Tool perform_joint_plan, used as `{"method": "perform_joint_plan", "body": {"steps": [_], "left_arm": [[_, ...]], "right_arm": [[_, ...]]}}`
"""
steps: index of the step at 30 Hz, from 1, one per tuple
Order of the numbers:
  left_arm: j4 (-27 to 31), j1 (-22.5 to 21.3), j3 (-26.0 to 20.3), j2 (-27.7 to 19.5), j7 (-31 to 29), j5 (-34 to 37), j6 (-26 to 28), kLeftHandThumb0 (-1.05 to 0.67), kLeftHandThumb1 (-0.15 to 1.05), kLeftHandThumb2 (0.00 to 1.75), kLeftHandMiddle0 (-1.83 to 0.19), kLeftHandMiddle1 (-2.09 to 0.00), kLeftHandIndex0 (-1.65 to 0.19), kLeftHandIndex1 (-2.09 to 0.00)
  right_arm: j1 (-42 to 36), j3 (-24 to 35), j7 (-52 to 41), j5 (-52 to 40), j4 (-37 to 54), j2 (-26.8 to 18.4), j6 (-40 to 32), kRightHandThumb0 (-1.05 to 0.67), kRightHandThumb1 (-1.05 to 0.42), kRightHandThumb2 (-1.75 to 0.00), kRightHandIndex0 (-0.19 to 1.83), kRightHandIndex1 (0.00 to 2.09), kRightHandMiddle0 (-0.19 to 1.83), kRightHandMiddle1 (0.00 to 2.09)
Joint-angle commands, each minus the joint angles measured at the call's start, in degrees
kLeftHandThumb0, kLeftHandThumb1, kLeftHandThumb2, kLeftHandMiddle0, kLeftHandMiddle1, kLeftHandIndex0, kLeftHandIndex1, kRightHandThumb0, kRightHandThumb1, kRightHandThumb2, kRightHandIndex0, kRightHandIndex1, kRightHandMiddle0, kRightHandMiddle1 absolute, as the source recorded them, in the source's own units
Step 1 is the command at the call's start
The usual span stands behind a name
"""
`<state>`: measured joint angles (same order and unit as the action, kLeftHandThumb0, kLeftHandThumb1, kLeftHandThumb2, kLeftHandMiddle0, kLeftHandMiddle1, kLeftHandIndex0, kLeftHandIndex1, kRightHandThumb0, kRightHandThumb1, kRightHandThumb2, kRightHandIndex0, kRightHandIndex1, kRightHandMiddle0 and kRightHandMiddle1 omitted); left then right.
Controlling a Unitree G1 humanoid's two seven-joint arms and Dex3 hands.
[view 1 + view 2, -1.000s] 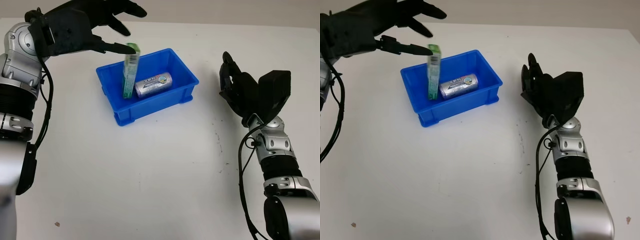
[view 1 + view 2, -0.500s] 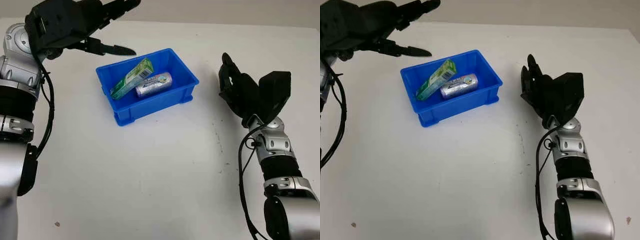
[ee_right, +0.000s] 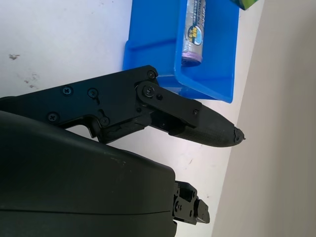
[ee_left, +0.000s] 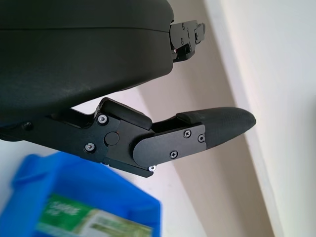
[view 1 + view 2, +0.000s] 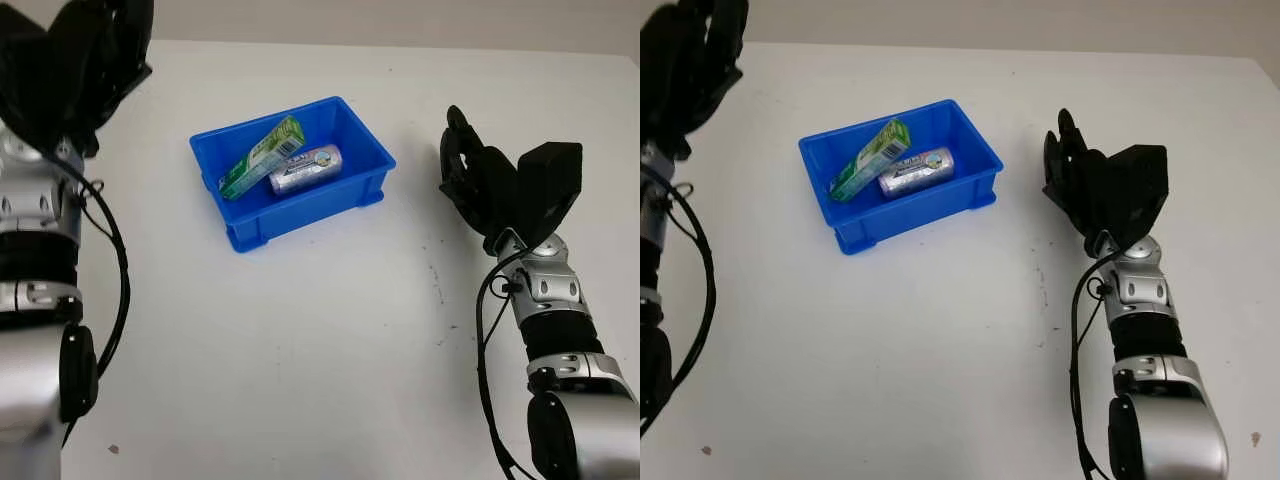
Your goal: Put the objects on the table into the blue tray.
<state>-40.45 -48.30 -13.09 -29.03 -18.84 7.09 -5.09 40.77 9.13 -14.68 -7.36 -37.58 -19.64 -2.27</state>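
The blue tray [image 5: 358, 128] stands on the white table, back of centre. A green box [image 5: 263, 157] leans inside it against the left wall, and a silver can [image 5: 306, 168] lies beside it on the tray floor. My left hand [image 5: 75, 70] is raised at the far left, well away from the tray, open and holding nothing. My right hand [image 5: 478, 185] hangs open to the right of the tray, empty. In the right wrist view the tray [image 3: 148, 29] and the can [image 3: 193, 30] appear past the fingers [image 3: 197, 123].
The white table [image 5: 300, 340] spreads bare in front of the tray, with a few small dark specks [image 5: 437, 280] near the right arm. A grey floor shows beyond the table's far edge.
My left hand let go of the green box, which tipped from upright to leaning in the tray. The hand then drew back to the left. My right hand stayed put.
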Motion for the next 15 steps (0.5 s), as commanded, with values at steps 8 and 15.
{"method": "perform_joint_plan", "body": {"steps": [8, 15], "left_arm": [[-4.21, 3.43, -0.96, 2.70, 2.13, 1.10, -3.27, -0.80, 1.05, 0.72, 0.19, 0.00, 0.19, 0.00], [-6.33, 3.49, -0.52, 3.63, 2.30, 0.90, -4.58, -0.83, 1.05, 0.69, 0.19, 0.00, 0.19, 0.00]], "right_arm": [[2.21, 2.16, 1.01, -2.25, 0.91, 1.45, 2.75, -0.76, -1.05, -0.84, -0.19, 0.00, -0.19, 0.00], [2.66, 2.80, 1.65, -3.34, 0.49, 2.83, 4.91, -0.79, -1.05, -0.87, -0.19, 0.00, -0.19, 0.00]]}}
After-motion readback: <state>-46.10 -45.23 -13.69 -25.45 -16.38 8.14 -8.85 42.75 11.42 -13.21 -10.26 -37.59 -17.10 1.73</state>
